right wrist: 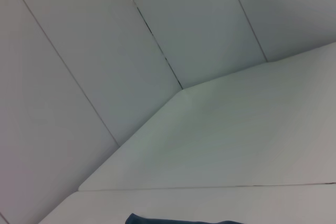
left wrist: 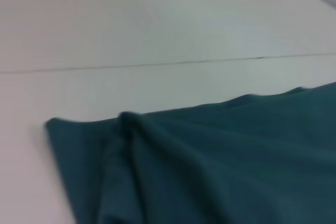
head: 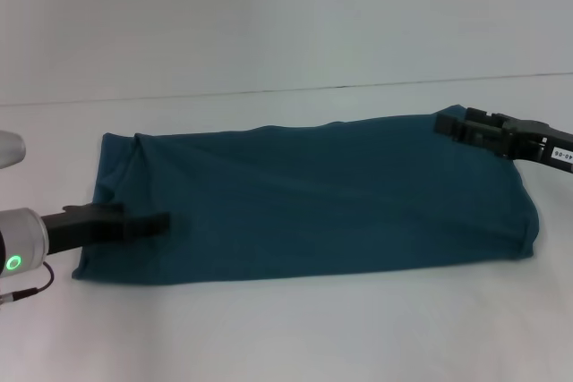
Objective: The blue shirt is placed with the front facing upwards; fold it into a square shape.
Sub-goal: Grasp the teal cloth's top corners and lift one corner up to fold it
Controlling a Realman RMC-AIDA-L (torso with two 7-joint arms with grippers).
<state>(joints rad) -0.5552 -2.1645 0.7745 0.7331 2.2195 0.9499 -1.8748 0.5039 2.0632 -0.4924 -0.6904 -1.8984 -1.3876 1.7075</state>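
In the head view the blue shirt lies across the middle of the white table as a long, wide band, folded so that only plain teal cloth shows, with a soft crease running up its left end and a rounded fold at its right end. The left gripper reaches in low over the shirt's left edge, its dark tip against the cloth; whether its jaws are clenched or released cannot be told. The right gripper sits at the shirt's far right corner, its jaws equally hard to read. In the left wrist view the shirt fills the lower part, a ridge of bunched cloth near its corner, the table beyond. The right wrist view shows mostly table and wall panels, with only a sliver of shirt at the edge.
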